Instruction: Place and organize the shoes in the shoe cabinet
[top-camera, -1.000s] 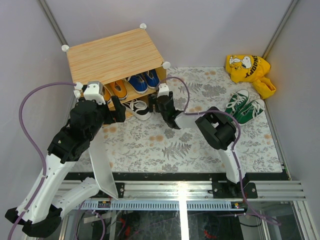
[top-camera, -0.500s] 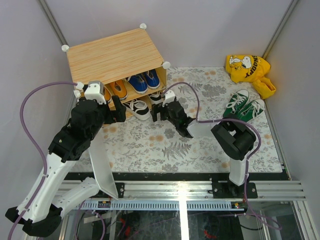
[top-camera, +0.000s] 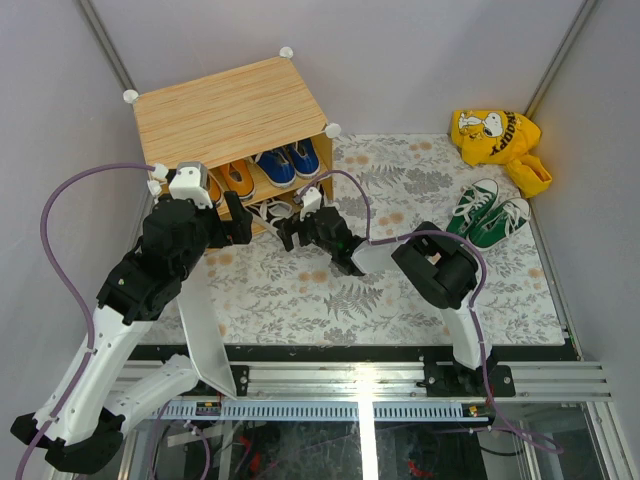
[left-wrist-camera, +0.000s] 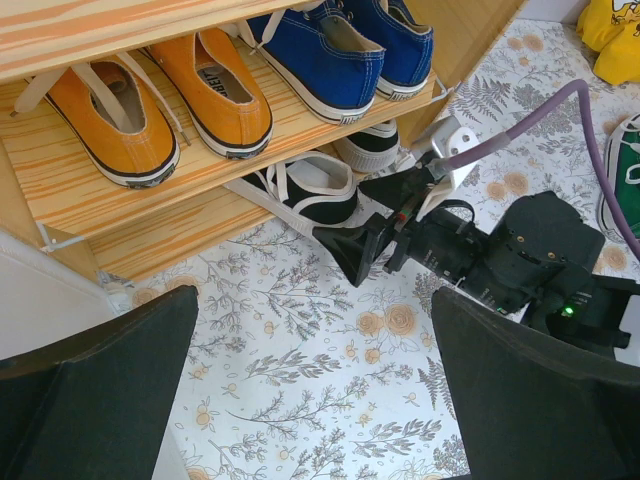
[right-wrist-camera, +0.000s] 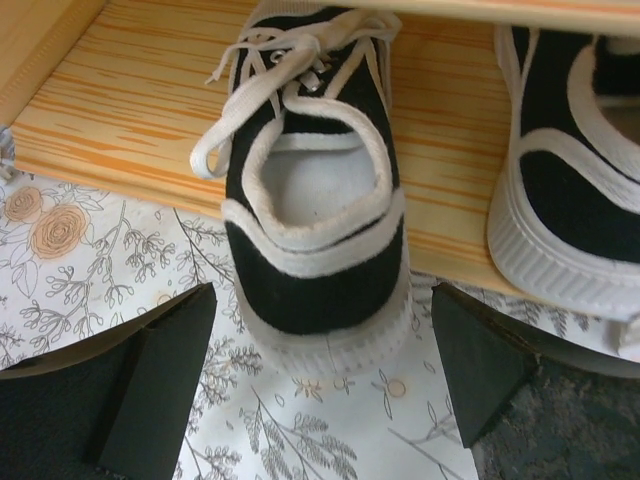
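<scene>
1. The shoe cabinet (top-camera: 220, 110) stands at the far left of the table (top-camera: 400, 290), with its open side toward the arms. The orange shoes (left-wrist-camera: 165, 100) and blue shoes (left-wrist-camera: 345, 45) sit on its upper shelf (left-wrist-camera: 300, 115), and a black pair is on the lower shelf (right-wrist-camera: 120, 110). Nothing visible pins the cabinet, so a hard shove on a shoe could slide it away.
2. The left gripper (left-wrist-camera: 315, 390) hangs wide open and empty just in front of the cabinet. It is near the right arm, so a drift to the right risks a knock between them.
3. The right gripper (right-wrist-camera: 320, 350) is also open. Its fingers straddle a black heel without gripping it.
4. The green shoes (top-camera: 488, 212) lie on the right of the table, well apart from the cabinet and not yet shelved. The yellow bag (top-camera: 495, 135) lies near them and could get dragged along on a careless reach.
5. The black shoe (right-wrist-camera: 315, 230) has its toe on the lower shelf and its heel hanging over the near edge. An off-centre push could twist it into its partner (right-wrist-camera: 570, 200) just to the right, or spill it onto the table.
6. A loose lace (right-wrist-camera: 225, 130) trails to the left of that shoe. A closing finger could snag it and tug the shoe askew.
</scene>
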